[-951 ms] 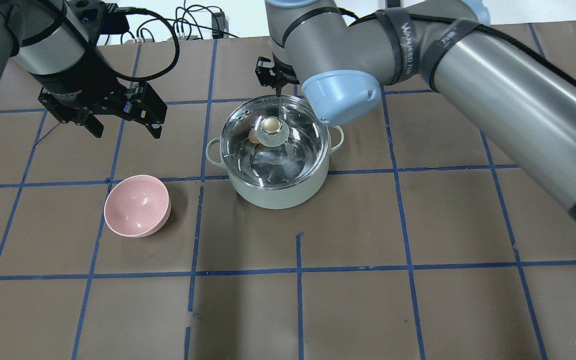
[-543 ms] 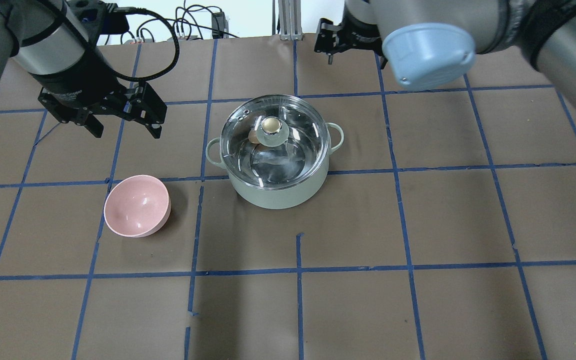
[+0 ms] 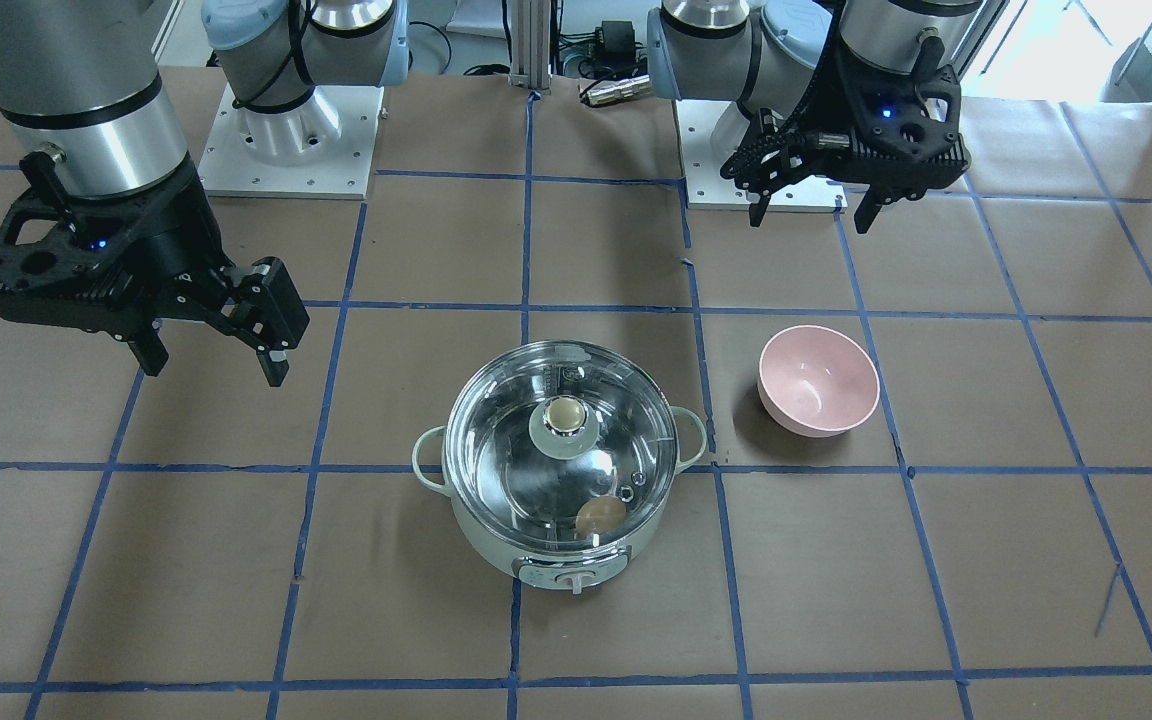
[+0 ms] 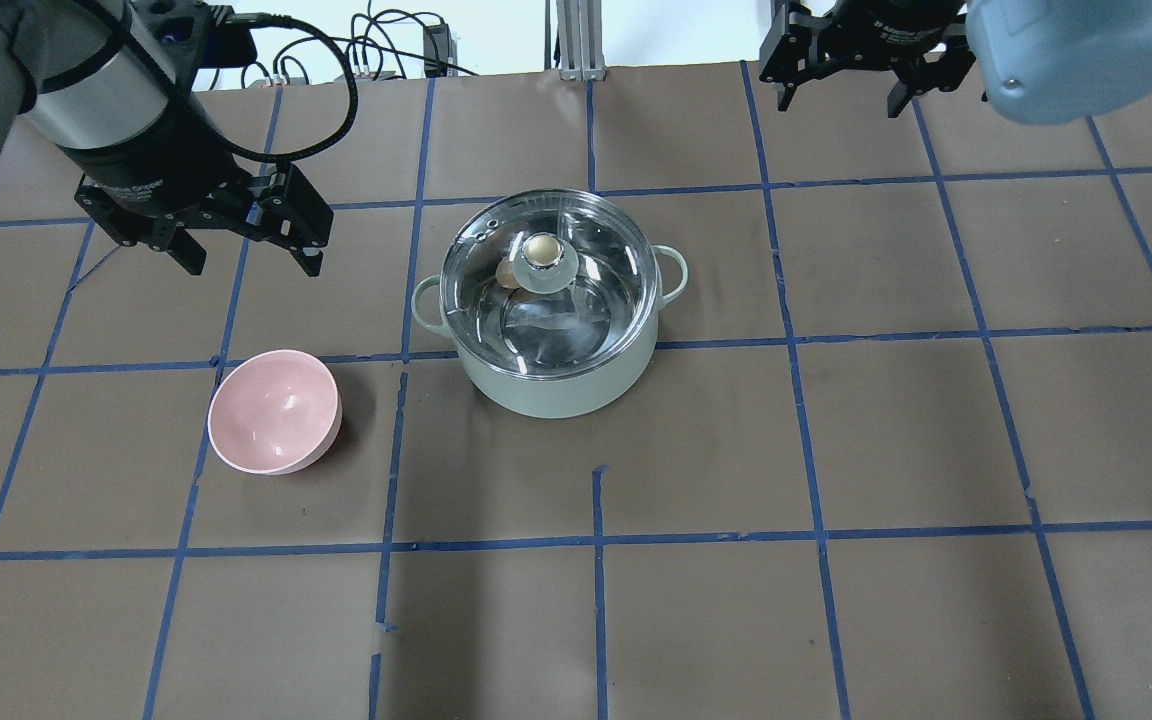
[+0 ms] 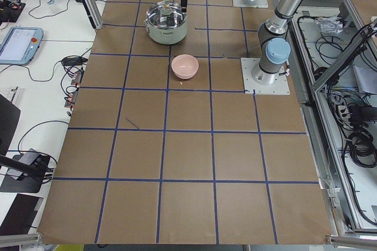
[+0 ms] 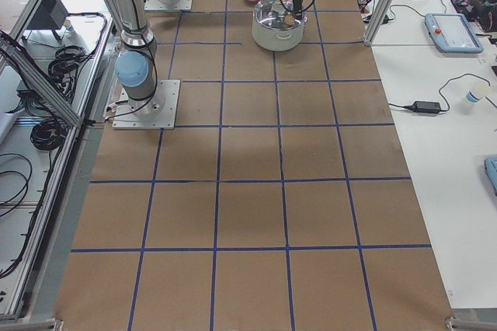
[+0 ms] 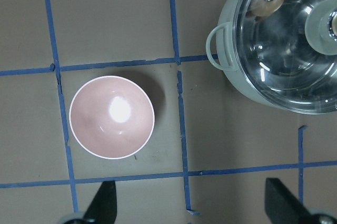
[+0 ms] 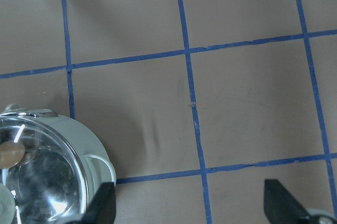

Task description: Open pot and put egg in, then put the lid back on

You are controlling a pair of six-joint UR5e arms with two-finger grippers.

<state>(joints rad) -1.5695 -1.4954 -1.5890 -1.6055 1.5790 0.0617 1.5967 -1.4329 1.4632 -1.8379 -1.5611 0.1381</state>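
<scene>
Pot (image 3: 488, 550) with lid (image 3: 564, 428) being borne on its rim, egg (image 3: 600, 515) being enclosed beneath the glass; left gripper (image 3: 811, 205) and right gripper (image 3: 214, 360) being held spread, empty, well apart; closing step being judged done, only arm parking being called for.

Left arm (image 4: 106, 90) and right arm (image 4: 1076, 50) hover raised, jaws spread, empty.

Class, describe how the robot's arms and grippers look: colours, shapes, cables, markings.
The left arm and right arm are round silver-grey tubes with pale blue joint caps. The left gripper and right gripper are black, angular, two-fingered, each mount showing a small blue light. A black cable loops beside the left arm.
</scene>
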